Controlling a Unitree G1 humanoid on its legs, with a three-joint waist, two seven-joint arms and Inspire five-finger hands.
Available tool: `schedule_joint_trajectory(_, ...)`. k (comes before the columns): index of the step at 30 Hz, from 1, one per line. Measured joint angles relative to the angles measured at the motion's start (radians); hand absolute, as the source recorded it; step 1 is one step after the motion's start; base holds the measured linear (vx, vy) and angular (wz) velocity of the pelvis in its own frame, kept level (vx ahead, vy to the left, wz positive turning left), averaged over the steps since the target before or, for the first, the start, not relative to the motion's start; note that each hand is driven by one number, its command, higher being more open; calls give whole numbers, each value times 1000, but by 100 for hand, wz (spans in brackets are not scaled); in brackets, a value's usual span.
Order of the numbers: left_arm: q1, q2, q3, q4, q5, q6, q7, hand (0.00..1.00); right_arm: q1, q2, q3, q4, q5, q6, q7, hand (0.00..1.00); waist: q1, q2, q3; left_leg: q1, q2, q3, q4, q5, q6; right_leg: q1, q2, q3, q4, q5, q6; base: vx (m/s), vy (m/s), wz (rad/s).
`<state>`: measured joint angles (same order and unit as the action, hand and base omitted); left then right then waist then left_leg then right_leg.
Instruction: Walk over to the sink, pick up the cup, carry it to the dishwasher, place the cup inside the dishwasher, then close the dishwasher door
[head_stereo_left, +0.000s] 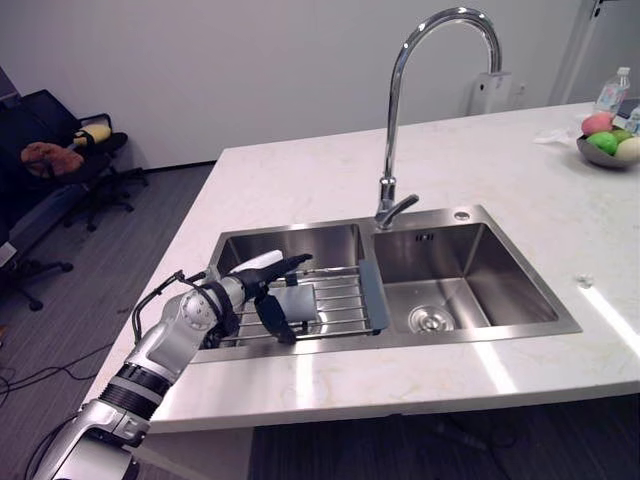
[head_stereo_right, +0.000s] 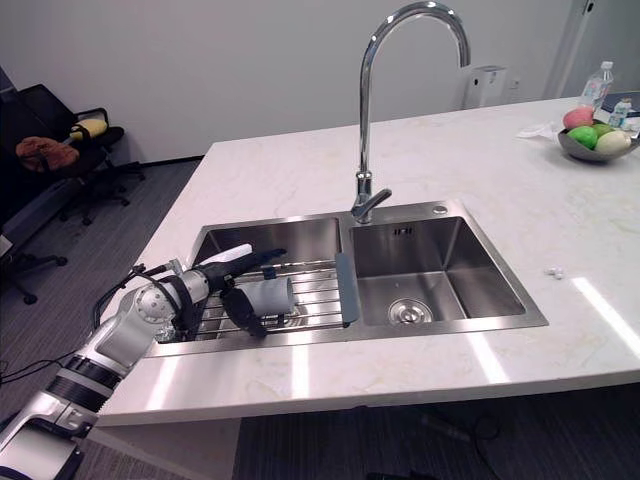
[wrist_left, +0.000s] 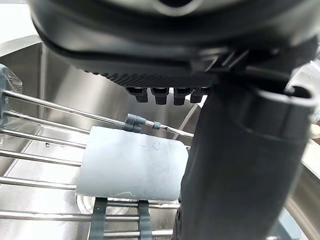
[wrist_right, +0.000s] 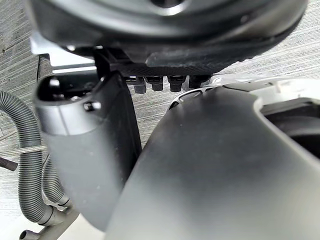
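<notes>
Fingers of the left hand reach straight over the cup, with the thumb hooked down its near side and the hand spread wide.
The pale cup lies on its side on the wire rack across the left basin of the sink, near the counter's front edge. The right hand hangs above the floor; it is open and empty.

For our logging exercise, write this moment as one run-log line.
left hand: open, straddling cup | cup: on its side on rack over left basin | right hand: idle
</notes>
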<state>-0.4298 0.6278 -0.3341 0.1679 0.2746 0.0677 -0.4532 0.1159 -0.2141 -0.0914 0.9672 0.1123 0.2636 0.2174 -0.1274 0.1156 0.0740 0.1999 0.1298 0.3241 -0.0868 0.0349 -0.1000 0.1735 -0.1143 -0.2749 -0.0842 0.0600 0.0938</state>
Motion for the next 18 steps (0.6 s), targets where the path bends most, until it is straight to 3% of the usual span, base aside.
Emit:
schedule_joint_trajectory(8,21,-41,-8,36,-13,6,90,100,-17,-1,18,1,-2,18,-4,100,-13,-5,4,1,0,2,0,-1,0,1,0,2,0,1,0,0,0,0)
schedule_joint_trajectory(18,36,-67,-8,46,-92,47,123,100,-25,3,19,1,-11,31,-6,100,-13,-16,11,13,1,17,0,-3,0,6,1,16,0,4,-1,-17,-2,-4)
